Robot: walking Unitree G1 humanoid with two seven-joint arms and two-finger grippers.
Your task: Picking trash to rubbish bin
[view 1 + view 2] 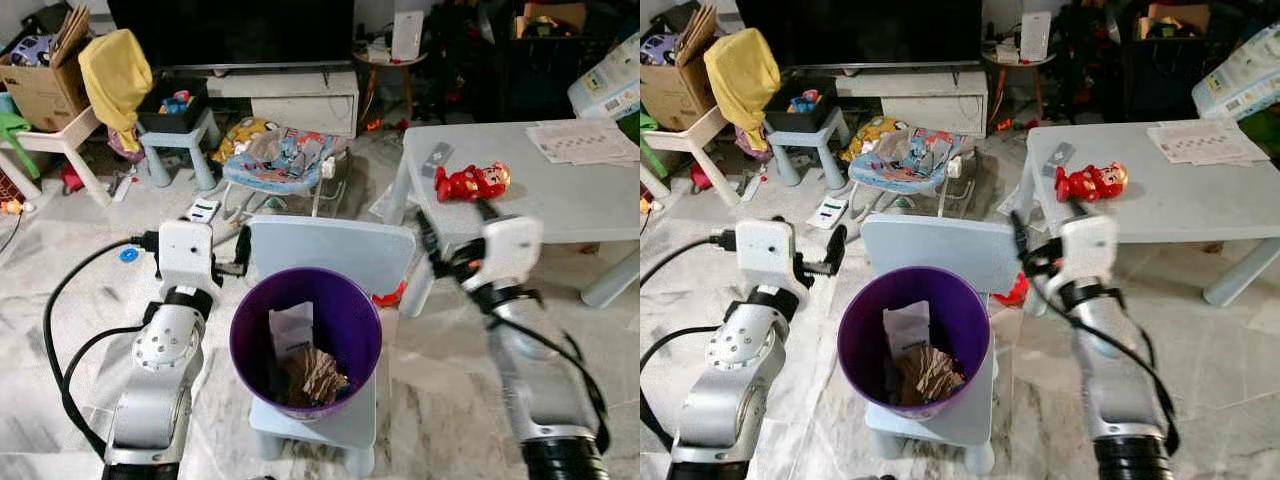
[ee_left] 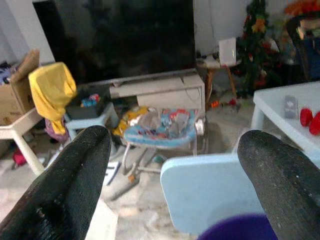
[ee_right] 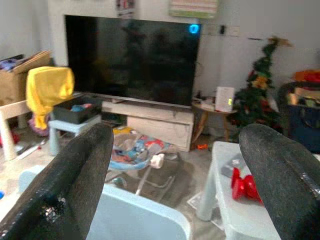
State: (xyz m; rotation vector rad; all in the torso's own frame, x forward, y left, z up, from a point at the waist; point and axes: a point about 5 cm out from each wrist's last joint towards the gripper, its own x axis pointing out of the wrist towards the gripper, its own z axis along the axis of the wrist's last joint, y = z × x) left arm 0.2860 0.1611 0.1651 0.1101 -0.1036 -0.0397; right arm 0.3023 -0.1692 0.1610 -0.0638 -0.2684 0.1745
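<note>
A purple rubbish bin (image 1: 350,325) stands on a small light-blue chair (image 1: 330,250) right in front of me. Inside it lie a white paper (image 1: 292,327) and crumpled brown paper (image 1: 312,375). My left gripper (image 2: 175,175) is held up to the left of the bin, open and empty. My right gripper (image 3: 175,175) is raised to the right of the bin, near the grey table's corner, also open with nothing between its fingers. Both wrist views look over the chair back toward the TV.
A grey table (image 1: 560,190) at the right carries a red toy figure (image 1: 472,182) and papers (image 1: 580,140). Beyond the chair sit a baby bouncer (image 1: 285,160), a TV stand (image 1: 290,95), a stool with a yellow cloth (image 1: 115,70) and cardboard boxes (image 1: 45,85).
</note>
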